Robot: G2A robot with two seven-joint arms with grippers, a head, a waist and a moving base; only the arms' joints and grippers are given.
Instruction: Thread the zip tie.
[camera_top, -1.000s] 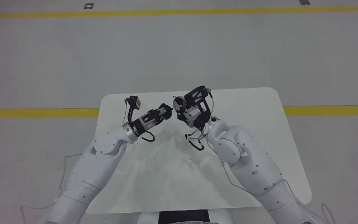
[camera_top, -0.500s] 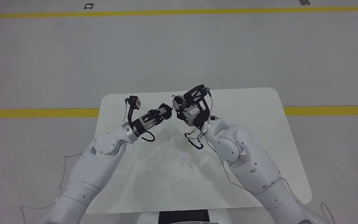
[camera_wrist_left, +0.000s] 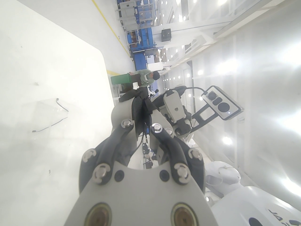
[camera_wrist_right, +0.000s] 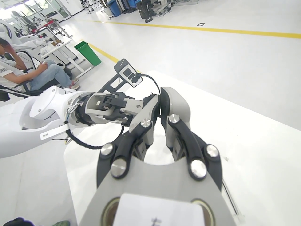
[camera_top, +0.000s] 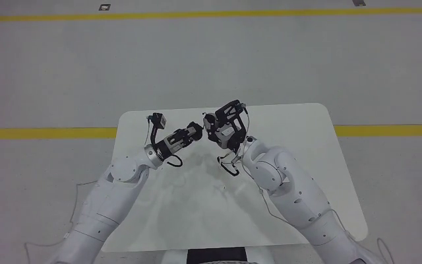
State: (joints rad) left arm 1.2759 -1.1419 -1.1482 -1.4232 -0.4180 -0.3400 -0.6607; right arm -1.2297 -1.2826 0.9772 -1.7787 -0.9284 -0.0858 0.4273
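Observation:
Above the back middle of the white table (camera_top: 297, 132), my left gripper (camera_top: 197, 129) and right gripper (camera_top: 209, 125) meet tip to tip. The left gripper (camera_wrist_left: 141, 109) is shut, its black pads pressed together, and what lies between them is hidden. My right gripper (camera_wrist_right: 160, 111) is also shut, touching the left gripper's tips (camera_wrist_right: 150, 104). The zip tie (camera_wrist_right: 229, 196) is a thin black strap trailing down past the right gripper's base. A thin dark line of it (camera_wrist_left: 50, 121) hangs over the table below both grippers.
A black cable loop (camera_top: 229, 166) hangs under the right wrist and another (camera_top: 173, 162) under the left wrist. The table's front half (camera_top: 198, 211) is bare. A green bin (camera_wrist_right: 87, 54) stands on the floor beyond the table.
The grippers stay tip to tip. The right arm and its hanging cable loop have crept slightly toward the left arm.

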